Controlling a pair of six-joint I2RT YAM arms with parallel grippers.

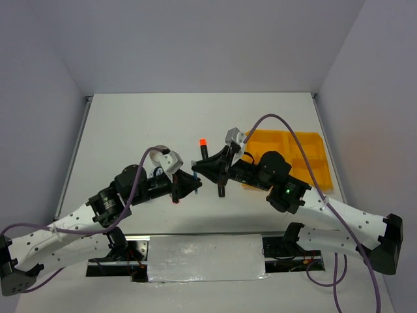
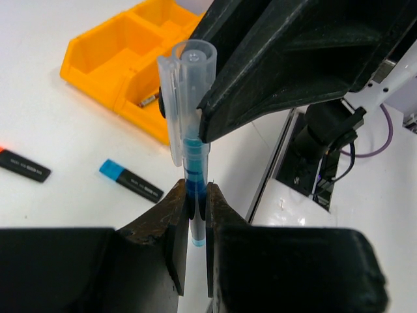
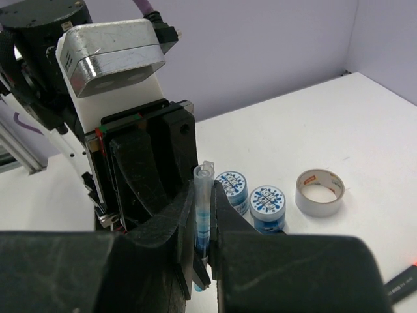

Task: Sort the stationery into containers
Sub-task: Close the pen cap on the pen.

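Between your two claws, clear of the table, the blue pen [image 2: 191, 140] is pinched twice over. The left gripper [image 2: 195, 195] clenches its blue lower barrel. The right gripper [image 3: 204, 202] clamps it higher up, at the clear cap. The pen's long axis runs straight from one set of jaws to the other, capped end toward the right claw.

The yellow-orange tray [image 1: 306, 156] lies behind the right gripper's wrist, on the side away from the left one. Your left arm is nonetheless the carrier, and the right jaws would likely have to let go first.

A blue-capped highlighter [image 2: 130, 180] lies beyond the left claw. Two blue-white tubs [image 3: 232, 189] and a grey tape ring [image 3: 319, 192] sit just beyond the right.
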